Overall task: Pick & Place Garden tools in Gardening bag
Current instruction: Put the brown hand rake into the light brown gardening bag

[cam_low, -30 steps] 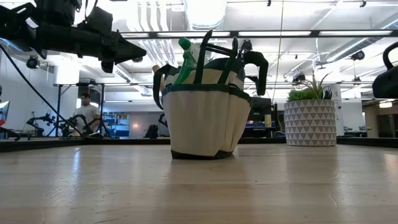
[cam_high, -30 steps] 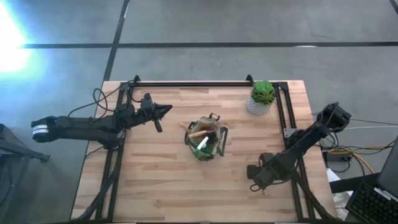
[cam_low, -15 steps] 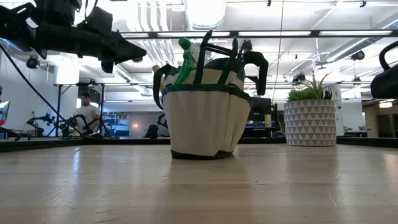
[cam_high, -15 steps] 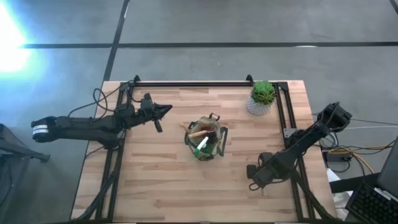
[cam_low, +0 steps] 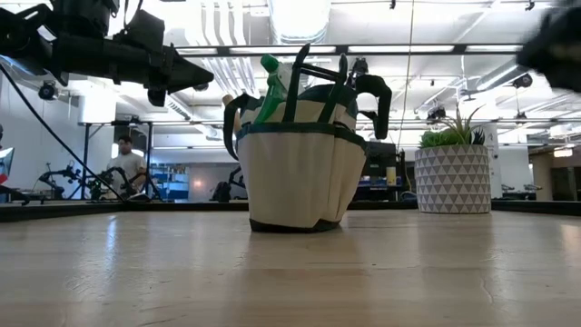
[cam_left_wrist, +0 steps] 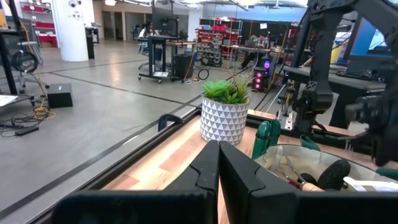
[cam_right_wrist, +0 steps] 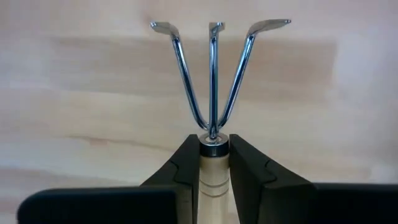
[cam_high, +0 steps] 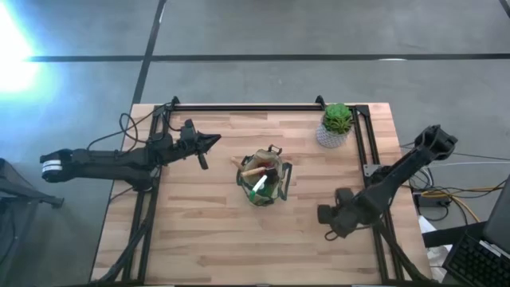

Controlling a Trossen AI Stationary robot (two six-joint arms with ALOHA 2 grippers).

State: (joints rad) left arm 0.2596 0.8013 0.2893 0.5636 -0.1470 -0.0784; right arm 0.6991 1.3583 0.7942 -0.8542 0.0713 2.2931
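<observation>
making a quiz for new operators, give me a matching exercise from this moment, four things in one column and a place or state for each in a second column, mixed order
Things:
1. left gripper
2. right gripper
3. gardening bag
4. potted plant

Places or states:
A. far right corner of the table
B. mid-table, tools sticking out of it
C. shut, holding nothing, left of the bag
D. shut on the wooden handle of a three-prong cultivator

Pairs: 1-C, 2-D, 3-B, 4-A

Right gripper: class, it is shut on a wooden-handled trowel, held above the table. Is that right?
Not quite. The right gripper is shut on a three-pronged hand fork with a wooden handle, not a trowel, as the right wrist view shows. It is held above the table.
</observation>
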